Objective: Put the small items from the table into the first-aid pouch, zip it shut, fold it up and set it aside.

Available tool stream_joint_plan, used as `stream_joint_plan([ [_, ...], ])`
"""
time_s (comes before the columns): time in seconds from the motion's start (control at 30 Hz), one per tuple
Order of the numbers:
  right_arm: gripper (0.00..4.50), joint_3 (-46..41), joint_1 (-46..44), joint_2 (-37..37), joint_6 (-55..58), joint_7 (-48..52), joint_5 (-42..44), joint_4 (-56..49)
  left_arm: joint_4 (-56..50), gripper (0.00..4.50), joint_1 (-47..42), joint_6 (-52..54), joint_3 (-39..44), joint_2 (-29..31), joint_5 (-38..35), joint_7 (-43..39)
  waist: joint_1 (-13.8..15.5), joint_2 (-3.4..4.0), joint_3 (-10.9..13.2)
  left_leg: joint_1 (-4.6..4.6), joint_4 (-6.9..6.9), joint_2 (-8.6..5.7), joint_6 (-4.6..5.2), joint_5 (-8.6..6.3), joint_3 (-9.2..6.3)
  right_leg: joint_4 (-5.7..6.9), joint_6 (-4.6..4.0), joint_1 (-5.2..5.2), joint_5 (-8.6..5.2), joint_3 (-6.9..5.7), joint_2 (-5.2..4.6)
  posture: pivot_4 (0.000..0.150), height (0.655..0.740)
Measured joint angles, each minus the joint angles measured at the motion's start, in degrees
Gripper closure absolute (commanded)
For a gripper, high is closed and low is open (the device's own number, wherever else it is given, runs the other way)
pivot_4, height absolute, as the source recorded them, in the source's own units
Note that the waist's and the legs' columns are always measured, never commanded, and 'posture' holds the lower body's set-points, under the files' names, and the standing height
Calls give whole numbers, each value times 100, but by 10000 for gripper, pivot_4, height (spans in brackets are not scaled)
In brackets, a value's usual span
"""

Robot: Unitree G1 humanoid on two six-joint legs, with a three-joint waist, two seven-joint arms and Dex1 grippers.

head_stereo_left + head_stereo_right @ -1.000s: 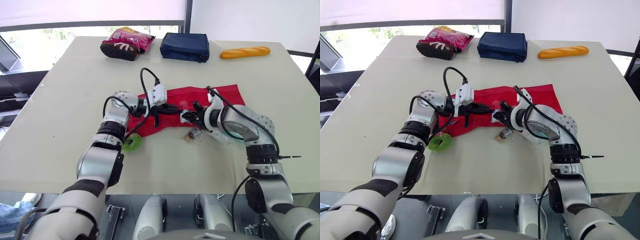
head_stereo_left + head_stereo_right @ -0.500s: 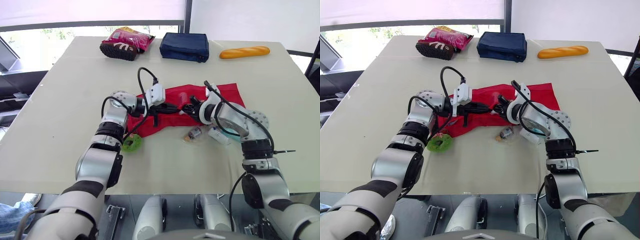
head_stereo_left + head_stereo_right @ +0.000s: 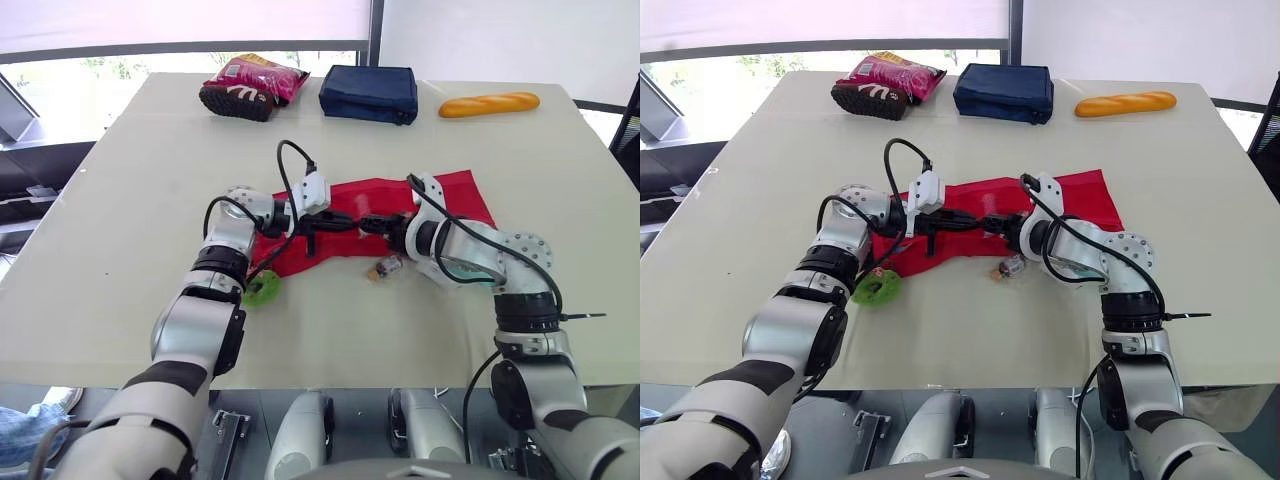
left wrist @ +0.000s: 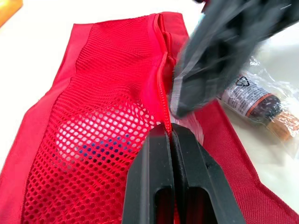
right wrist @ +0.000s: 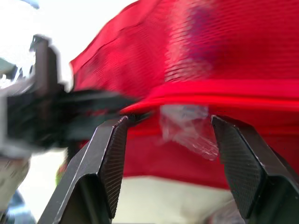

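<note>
Asking from the desk: how far along is the packing?

Operator: Partway, I judge. The red first-aid pouch (image 3: pixel 445 192) lies unzipped and flat at the middle of the table (image 3: pixel 120 200). My left claw (image 4: pixel 169 131) is pinched closed on the pouch's zipper edge, lifting the lip. My right claw (image 5: pixel 168 125) is partly open at that mouth, gripping nothing, with a clear packet (image 5: pixel 187 125) between its fingers, partly under the lip. Through the mesh I see a pale and blue item (image 4: pixel 88 142) already inside. Zipping, folding and setting aside are all left.

Desk: And the count?

Operator: One pouch. One clear packet at the mouth. One wrapped vial (image 3: pixel 386 267) on the table just beside the pouch's near edge, and one green ring (image 3: pixel 264 288) by my left forearm, with more partly showing under my right arm, so at least three items I can see lying out. At least one thing inside, though I cannot tell how many. Along the far edge, not mine to pack as I read it: one snack bag (image 3: pixel 252 85), one navy case (image 3: pixel 369 93), one bread loaf (image 3: pixel 489 103)
</note>
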Motion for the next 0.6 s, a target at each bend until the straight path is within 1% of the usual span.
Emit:
stream_joint_plan([
  [0.03,14927,142,11,-309,139,310,-183,-233,35,45000,-5,-29,-3,4,7,28,8,0,0,0,0,-1,0,0,2,-2,0,0,0,2,-1,1500,7164],
  [0.1,14927,256,15,-662,230,739,-485,-549,84,45000,-6,-61,-3,18,18,45,6,0,0,0,0,-2,1,0,3,-4,1,0,0,2,-2,1500,7164],
  [0.13,17250,366,25,-810,255,1018,-673,-723,96,45000,-13,-70,-6,17,42,51,6,0,0,0,0,-2,1,0,3,-4,1,0,0,2,-1,1500,7164],
  [0.2,22873,681,48,-1140,271,1560,-1067,-1103,129,45000,-18,-86,-11,17,67,68,3,0,0,0,-1,1,1,0,0,-4,1,-1,-1,0,4,1500,7164],
  [0.23,27007,796,51,-1254,239,1777,-1258,-1236,142,45000,-21,-92,-12,13,86,77,2,0,0,0,-1,1,1,0,0,-4,1,-1,-1,0,5,1500,7164],
  [0.3,37417,1046,63,-1482,165,2306,-1690,-1489,188,45000,-23,-105,-13,12,91,90,4,0,0,1,0,1,0,0,0,-3,1,0,-1,-1,5,1500,7164],
  [0.33,42000,1071,68,-1489,159,2398,-1760,-1518,191,45000,-23,-107,-13,12,91,91,4,0,0,1,0,1,0,0,1,-3,2,0,-1,0,5,1500,7164],
  [0.37,44305,1133,71,-1511,147,2497,-1859,-1556,192,45000,-24,-110,-13,11,91,92,4,0,0,1,0,1,1,0,1,-3,1,-1,-1,0,5,1500,7164],
  [0.47,44798,1492,92,-1495,87,2915,-2352,-1693,206,45000,-28,-134,-12,7,93,91,5,0,0,1,0,0,0,0,1,-4,1,-1,-1,0,4,1500,7164],
  [0.6,44798,1812,100,-1226,-130,3258,-3007,-1621,226,45000,-31,-159,-12,1,93,89,10,0,0,0,0,-1,0,0,1,-4,1,0,-1,0,3,1500,7164],
])
